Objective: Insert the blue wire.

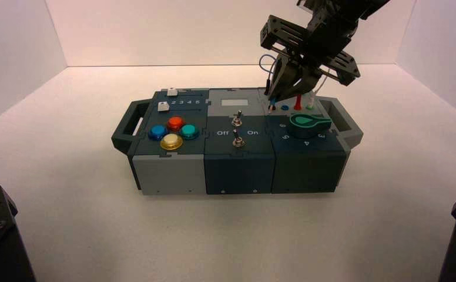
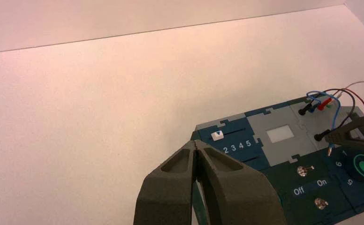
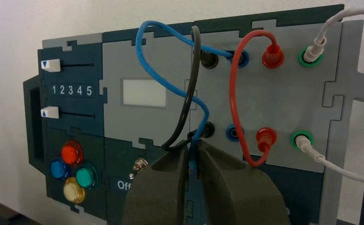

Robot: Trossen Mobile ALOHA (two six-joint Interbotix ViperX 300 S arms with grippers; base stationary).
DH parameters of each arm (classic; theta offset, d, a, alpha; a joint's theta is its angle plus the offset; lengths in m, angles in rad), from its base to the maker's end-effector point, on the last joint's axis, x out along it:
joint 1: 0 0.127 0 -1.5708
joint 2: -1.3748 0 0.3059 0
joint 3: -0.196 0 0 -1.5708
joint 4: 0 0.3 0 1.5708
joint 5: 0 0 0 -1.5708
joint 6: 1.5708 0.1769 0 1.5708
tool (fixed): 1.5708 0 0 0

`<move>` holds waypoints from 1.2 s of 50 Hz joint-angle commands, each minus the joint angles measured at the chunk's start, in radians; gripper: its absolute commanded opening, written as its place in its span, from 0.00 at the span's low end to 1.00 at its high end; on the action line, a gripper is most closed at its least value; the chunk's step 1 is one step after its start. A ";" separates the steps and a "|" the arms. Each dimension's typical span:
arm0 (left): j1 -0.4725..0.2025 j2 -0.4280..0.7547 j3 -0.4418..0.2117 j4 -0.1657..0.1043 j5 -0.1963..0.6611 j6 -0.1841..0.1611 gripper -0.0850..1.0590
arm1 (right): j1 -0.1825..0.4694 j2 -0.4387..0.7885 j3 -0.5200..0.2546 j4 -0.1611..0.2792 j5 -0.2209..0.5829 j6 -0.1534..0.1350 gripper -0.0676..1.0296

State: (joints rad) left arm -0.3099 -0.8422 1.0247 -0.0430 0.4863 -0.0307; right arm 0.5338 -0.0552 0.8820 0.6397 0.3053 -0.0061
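Right wrist: glossy looping blue wire (image 3: 155, 74)

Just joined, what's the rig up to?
The right tool, over the box's right section, grips the blue wire at its loose plug. The wire's other end sits in the far blue socket; the near blue socket is still empty, so the plug is not in yet. The left tool idles left of the box, shut.
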 commanded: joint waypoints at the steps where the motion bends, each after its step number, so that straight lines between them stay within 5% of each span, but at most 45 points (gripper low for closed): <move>1: -0.002 0.002 -0.023 0.002 -0.011 0.002 0.05 | 0.003 -0.029 -0.031 -0.012 -0.005 -0.005 0.04; 26: -0.002 0.002 -0.021 0.002 -0.011 0.002 0.05 | -0.003 -0.034 -0.060 -0.160 -0.005 -0.005 0.04; 60: -0.002 0.002 -0.021 0.000 -0.011 0.002 0.05 | -0.006 -0.061 -0.052 -0.287 -0.018 -0.005 0.04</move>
State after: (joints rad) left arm -0.3099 -0.8422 1.0247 -0.0414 0.4863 -0.0307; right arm 0.5338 -0.0859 0.8483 0.3651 0.2976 -0.0077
